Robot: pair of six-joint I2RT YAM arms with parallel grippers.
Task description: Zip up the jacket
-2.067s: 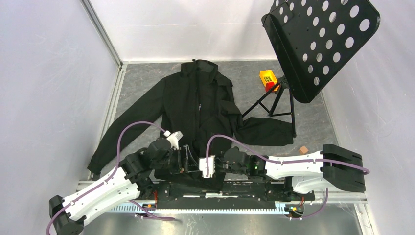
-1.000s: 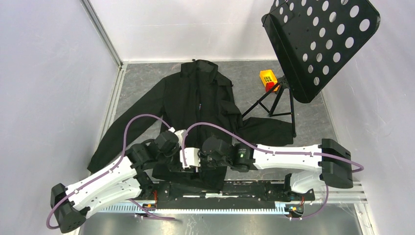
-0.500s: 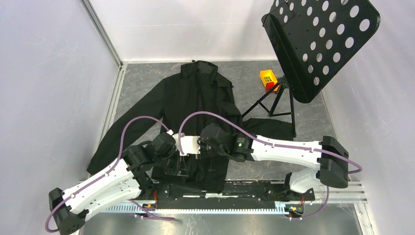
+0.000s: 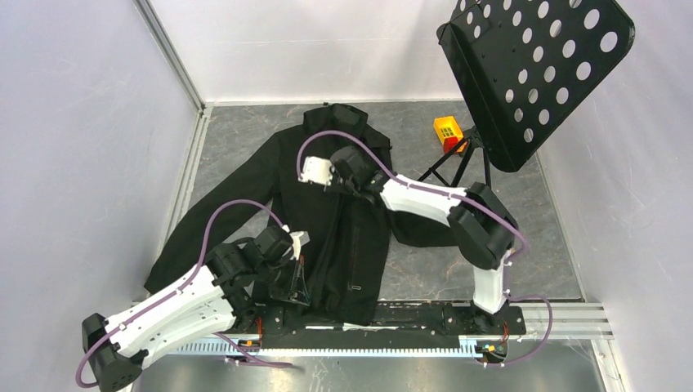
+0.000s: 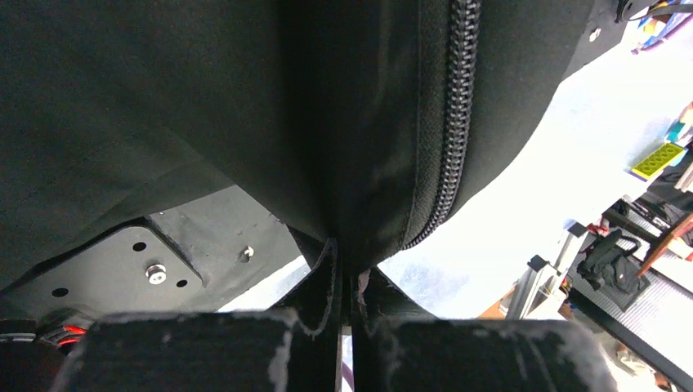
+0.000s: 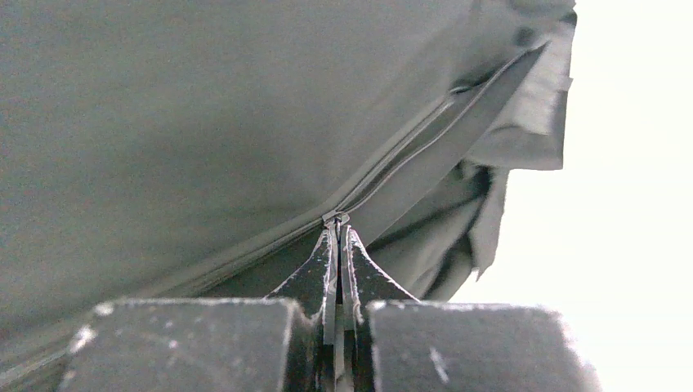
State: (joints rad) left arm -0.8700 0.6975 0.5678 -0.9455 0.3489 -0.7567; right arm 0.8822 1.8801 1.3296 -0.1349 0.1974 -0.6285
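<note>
The black jacket [image 4: 270, 175] lies flat on the grey table, collar at the far end. My left gripper [image 4: 299, 286] is at the near hem, shut on a fold of the hem fabric [image 5: 359, 204] beside the zipper teeth [image 5: 452, 131]; its jaws [image 5: 346, 261] pinch the cloth. My right gripper [image 4: 333, 184] is up at chest height on the front. In the right wrist view it [image 6: 337, 233] is shut on the zipper pull [image 6: 336, 217], with the closed zipper line [image 6: 204, 269] running off to the lower left and the parted front edges [image 6: 490, 90] to the upper right.
A black perforated music stand [image 4: 539, 65] on tripod legs [image 4: 458, 171] stands at the back right, close to the jacket's right sleeve [image 4: 441, 220]. A yellow and red block [image 4: 447, 132] sits by its foot. A metal rail [image 4: 186, 180] borders the left side.
My right gripper has travelled from near the hem up the jacket's front to chest height, still shut. The left gripper has closed at the hem, gripping the fabric.
</note>
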